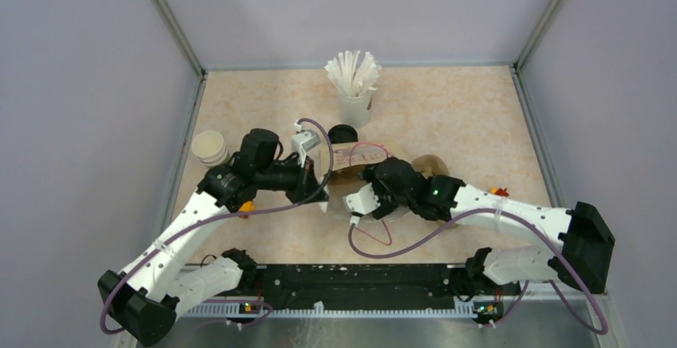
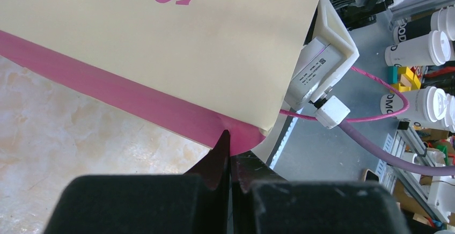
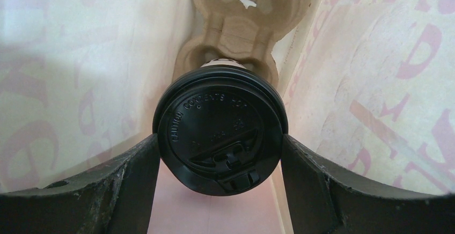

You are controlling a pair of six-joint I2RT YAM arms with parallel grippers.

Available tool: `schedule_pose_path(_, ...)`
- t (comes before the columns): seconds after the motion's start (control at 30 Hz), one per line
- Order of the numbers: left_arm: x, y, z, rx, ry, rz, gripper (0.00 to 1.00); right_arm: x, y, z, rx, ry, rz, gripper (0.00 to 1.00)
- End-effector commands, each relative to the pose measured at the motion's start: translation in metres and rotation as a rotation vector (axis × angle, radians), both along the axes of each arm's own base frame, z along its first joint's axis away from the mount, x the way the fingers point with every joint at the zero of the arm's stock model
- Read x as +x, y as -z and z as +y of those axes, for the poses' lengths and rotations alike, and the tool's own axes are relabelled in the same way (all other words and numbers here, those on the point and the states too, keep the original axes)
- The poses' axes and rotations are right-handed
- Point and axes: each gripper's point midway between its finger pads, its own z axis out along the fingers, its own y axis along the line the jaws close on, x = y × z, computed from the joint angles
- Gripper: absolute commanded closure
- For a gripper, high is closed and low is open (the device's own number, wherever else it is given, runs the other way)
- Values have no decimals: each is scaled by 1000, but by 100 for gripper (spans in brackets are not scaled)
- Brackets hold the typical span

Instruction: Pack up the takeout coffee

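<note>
Both grip: your right gripper (image 3: 220, 137), wide, clasps the black-lidded white paper cup (image 3: 214, 116) inside the cream-and-pink paper bag (image 2: 161, 46); left gripper (image 2: 229, 159) pinches its edge. Cup body hidden.

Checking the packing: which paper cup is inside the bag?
The black-lidded white paper cup between the right gripper's fingers, inside the cream-and-pink paper bag; the lidless cup stack and straw cup stand outside.

Marbled table (image 1: 447, 116), straw cup (image 1: 354, 107), cup stack (image 1: 211, 148), paper bag (image 1: 355, 157)

The takeout coffee (image 3: 217, 121) sits inside the bag (image 3: 70, 57), over the carrier (image 3: 241, 14), between the fingers (image 3: 134, 180) of the right end effector (image 3: 220, 140).
</note>
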Motion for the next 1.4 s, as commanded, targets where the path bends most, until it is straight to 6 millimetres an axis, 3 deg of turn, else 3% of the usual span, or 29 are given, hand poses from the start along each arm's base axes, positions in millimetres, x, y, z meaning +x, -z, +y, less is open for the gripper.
schedule_pose_path(0.0,-2,-4,-3,-25,24,-11,100,8,-5,0,26,23,-35,37)
schedule_pose_path(0.93,-7,-2,-2,-27,30,10,100,21,28,-11,-11,79,-13,34)
schedule_pose_path(1.37,-8,-2,-2,-29,27,19,100,23,34,-13,2,93,1,34)
